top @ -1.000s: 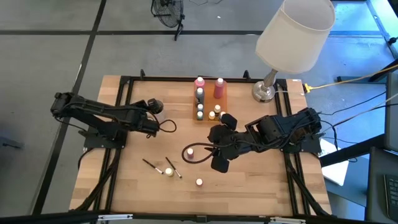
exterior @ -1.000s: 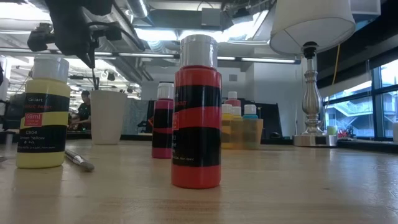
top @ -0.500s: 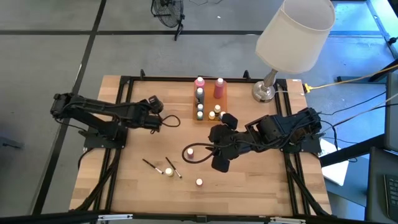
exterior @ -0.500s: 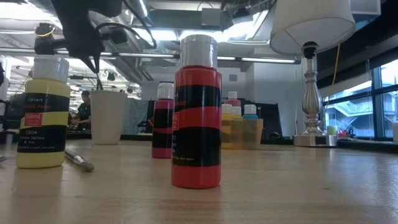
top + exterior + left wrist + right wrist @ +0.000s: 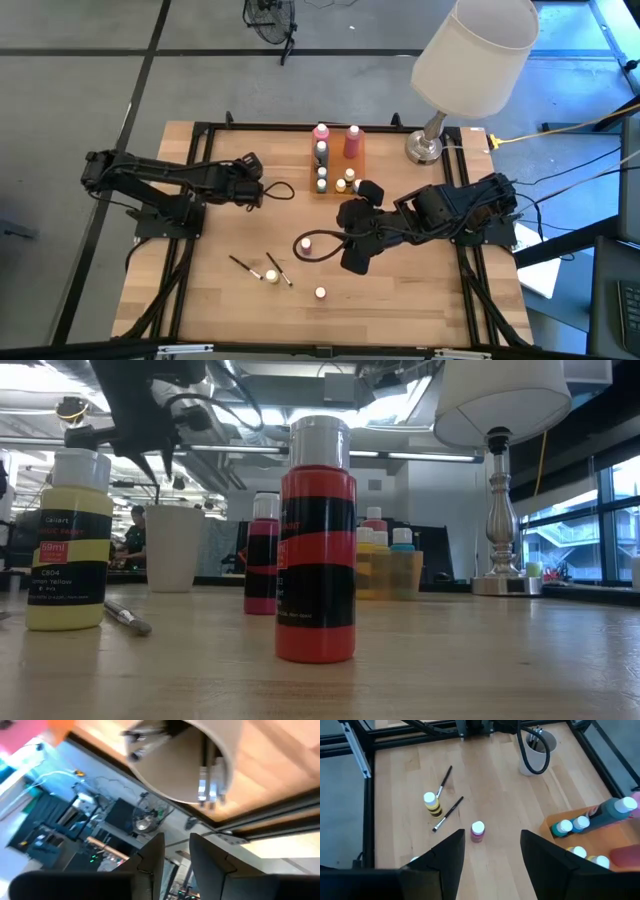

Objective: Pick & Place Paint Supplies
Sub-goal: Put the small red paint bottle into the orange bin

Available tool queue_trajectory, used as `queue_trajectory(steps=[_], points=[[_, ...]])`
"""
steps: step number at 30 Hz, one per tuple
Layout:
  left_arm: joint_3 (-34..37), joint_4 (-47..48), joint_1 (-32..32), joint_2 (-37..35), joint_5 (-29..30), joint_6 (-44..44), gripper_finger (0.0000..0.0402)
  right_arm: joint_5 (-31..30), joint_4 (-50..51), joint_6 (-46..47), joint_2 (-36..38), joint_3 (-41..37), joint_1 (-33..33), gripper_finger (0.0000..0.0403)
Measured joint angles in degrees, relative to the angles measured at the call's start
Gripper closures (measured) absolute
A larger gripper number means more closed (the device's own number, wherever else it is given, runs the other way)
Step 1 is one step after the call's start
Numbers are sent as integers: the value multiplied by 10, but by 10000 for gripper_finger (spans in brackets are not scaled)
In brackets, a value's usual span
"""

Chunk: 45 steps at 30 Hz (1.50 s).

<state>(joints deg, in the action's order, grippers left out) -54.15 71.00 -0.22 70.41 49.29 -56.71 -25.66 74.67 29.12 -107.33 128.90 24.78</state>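
Using the white cup (image 5: 536,751) as your landmark: your left end effector (image 5: 176,851) hangs right over its mouth, fingers (image 5: 152,855) only a narrow gap apart and nothing between them. A few brushes (image 5: 209,775) are standing inside the cup, below those fingers.

Your right end effector (image 5: 490,851) is off to the far side of the cup, near the middle of the counter (image 5: 400,300), fingers spread fairly wide and holding nothing. A pink bottle (image 5: 477,831) stands on the counter just ahead of it, well apart from the cup. Further out, a yellow bottle (image 5: 432,804) sits between two loose brushes (image 5: 448,813) lying flat, and a red bottle (image 5: 316,550) stands alone.

The orange tray (image 5: 355,165) with the rest of the bottles sits beside the cup, toward the lamp (image 5: 470,60).
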Motion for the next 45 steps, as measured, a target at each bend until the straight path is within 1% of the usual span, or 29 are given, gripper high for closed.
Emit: queue_trajectory(steps=[4, 7, 11, 15, 17, 19, 21, 23, 26, 28, 30, 32, 33, 34, 36, 37, 42, 45], points=[[0, -28, 0, 0, 36, -15, 313, -3, 1, 0, 0, 0, -1, 206], [-18, -24, -4, 0, 46, -21, 313, -3, 1, 0, 0, 0, -1, 206], [-70, -17, -22, -4, 52, -17, 310, -3, -1, 2, 0, 0, -1, 206], [-146, -8, -52, -10, 35, 38, 294, -3, -5, 5, 0, 0, -1, 206], [-189, 14, -69, -10, -1, 86, 280, -3, -5, 14, 0, 0, -1, 206], [-230, 36, -83, -10, -61, 146, 262, -2, -5, 24, 0, 0, -3, 206], [-254, 43, -95, -10, -113, 202, 241, 6, -5, 35, 0, 0, -4, 206], [-266, 43, -109, -11, -136, 258, 223, 29, -5, 51, 0, 0, -5, 206], [-272, 41, -133, -23, -178, 359, 204, 93, -5, 82, 0, 0, -10, 206], [-272, 40, -147, -33, -232, 434, 197, 153, -6, 106, 0, 0, -13, 206], [-272, 39, -160, -41, -299, 490, 192, 217, -14, 109, 0, 0, -15, 206], [-271, 35, -179, -53, -365, 522, 190, 250, -29, 100, 0, 0, -14, 206], [-271, 28, -191, -59, -388, 535, 189, 254, -38, 97, 0, 0, -11, 206], [-270, 18, -206, -64, -398, 550, 188, 257, -45, 95, 0, 0, -9, 206], [-270, -11, -238, -74, -395, 580, 184, 258, -58, 90, 0, 0, -5, 206], [-270, -27, -255, -80, -382, 591, 182, 258, -63, 85, 0, 0, -3, 206], [-270, -108, -342, -96, -286, 660, 172, 248, -71, 75, -6, 1, 9, 206], [-270, -118, -390, -96, -217, 717, 167, 244, -71, 71, -18, 0, 19, 206]])
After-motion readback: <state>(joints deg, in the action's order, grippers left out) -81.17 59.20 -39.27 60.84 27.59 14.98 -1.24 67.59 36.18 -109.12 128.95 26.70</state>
